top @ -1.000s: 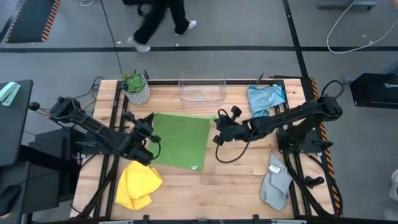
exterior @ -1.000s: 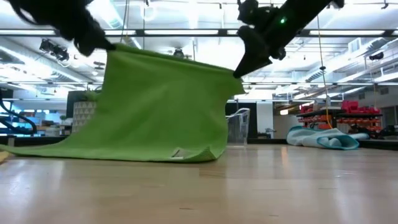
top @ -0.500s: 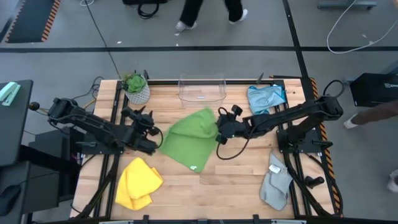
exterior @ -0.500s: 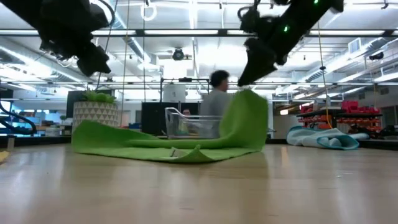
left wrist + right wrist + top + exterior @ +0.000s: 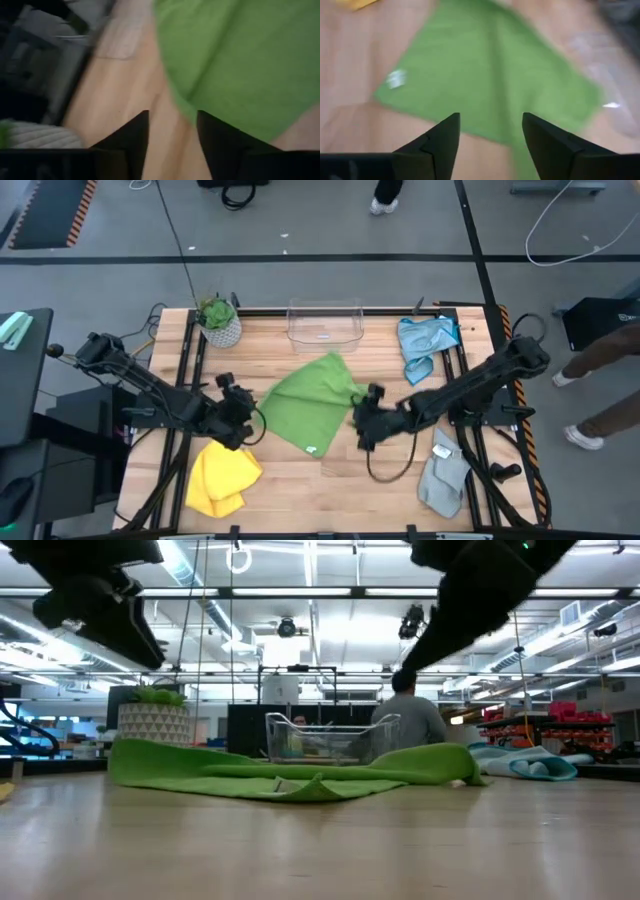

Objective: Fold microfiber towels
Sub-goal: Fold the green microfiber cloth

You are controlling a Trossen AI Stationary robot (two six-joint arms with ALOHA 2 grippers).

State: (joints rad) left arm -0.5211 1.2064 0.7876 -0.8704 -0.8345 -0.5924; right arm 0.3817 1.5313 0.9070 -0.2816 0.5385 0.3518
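Left gripper (image 5: 243,402) hangs with fingers spread and empty beside the green towel (image 5: 312,406) — right gripper (image 5: 362,423) likewise parted, holding nothing, at the towel's other edge. The green towel lies rumpled mid-table; yellow towel (image 5: 222,475), grey towel (image 5: 441,471) and blue towel (image 5: 426,339) lie apart near the table's edges.

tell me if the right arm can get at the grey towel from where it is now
Probably yes. The grey towel lies uncovered on the table's near right corner, well to the right of the right gripper, whose fingers are open and empty over the green towel's edge. Nothing sits between them.
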